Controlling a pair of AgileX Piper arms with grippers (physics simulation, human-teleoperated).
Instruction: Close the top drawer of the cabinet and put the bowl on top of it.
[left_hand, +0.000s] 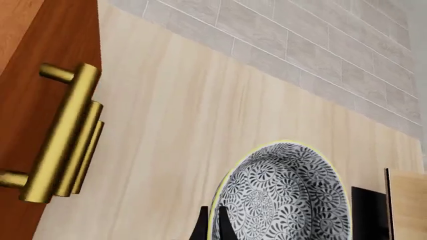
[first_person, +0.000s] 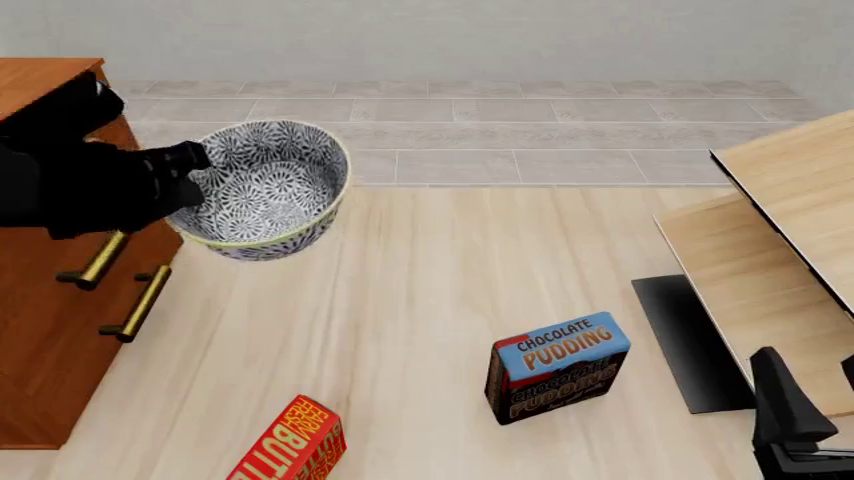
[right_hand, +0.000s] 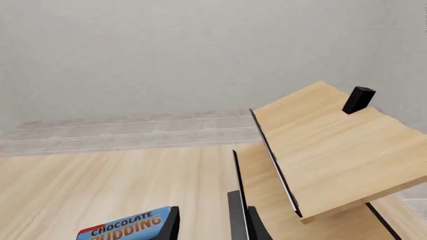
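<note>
The round, deep bowl (first_person: 267, 188) with blue-grey floral pattern and pale rim hangs in the air, tilted, beside the reddish-brown wooden cabinet (first_person: 47, 330) — the left gripper (first_person: 187, 172) clamps its rim. The cabinet's brass bar handles (first_person: 134, 302) sit below. The right gripper (right_hand: 203, 220) — jaws apart, holding nothing — points toward a blue chocolate pudding box (first_person: 558, 366).

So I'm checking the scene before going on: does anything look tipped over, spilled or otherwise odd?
Nothing is spilled or damaged. The round blue-grey floral bowl is off the floor, tilted, its rim pinched by the left gripper beside the reddish-brown wooden cabinet. The blue chocolate pudding box stands skewed on the floor, and the red butter box also lies skewed.
</note>
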